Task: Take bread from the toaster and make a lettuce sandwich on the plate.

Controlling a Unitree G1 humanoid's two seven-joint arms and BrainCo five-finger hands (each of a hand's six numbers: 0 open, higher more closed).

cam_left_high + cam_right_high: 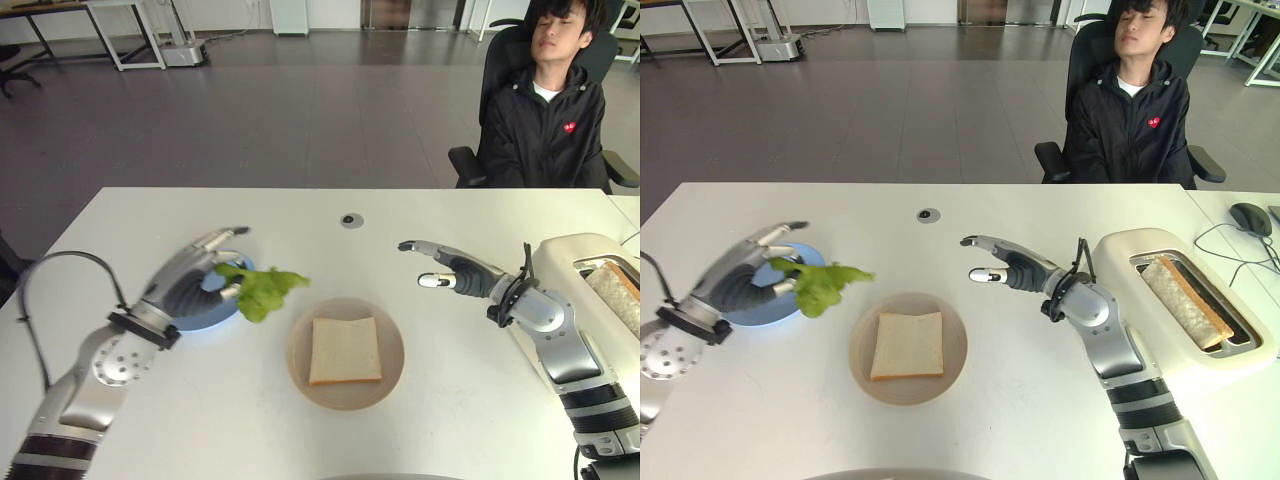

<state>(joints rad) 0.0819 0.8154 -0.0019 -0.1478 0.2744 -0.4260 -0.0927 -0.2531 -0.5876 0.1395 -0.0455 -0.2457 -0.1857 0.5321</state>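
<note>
1 plate (298, 350) sits at lower centre with 1 pale, square bread slice (345, 350) lying flat on it. 1 more slice (1185, 300) stands in the cream toaster (1120, 262) at right. At left, the left hand (185, 280) grasps 1 ruffled green lettuce leaf (262, 290) over 1 blue dish (760, 313). The right hand (455, 270), right of centre, is released, fingers extended.

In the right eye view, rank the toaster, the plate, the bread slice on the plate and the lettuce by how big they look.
1. toaster
2. plate
3. bread slice and lettuce: about alike. The lettuce is ragged and held up in the left hand, so I leave them unranked.
</note>
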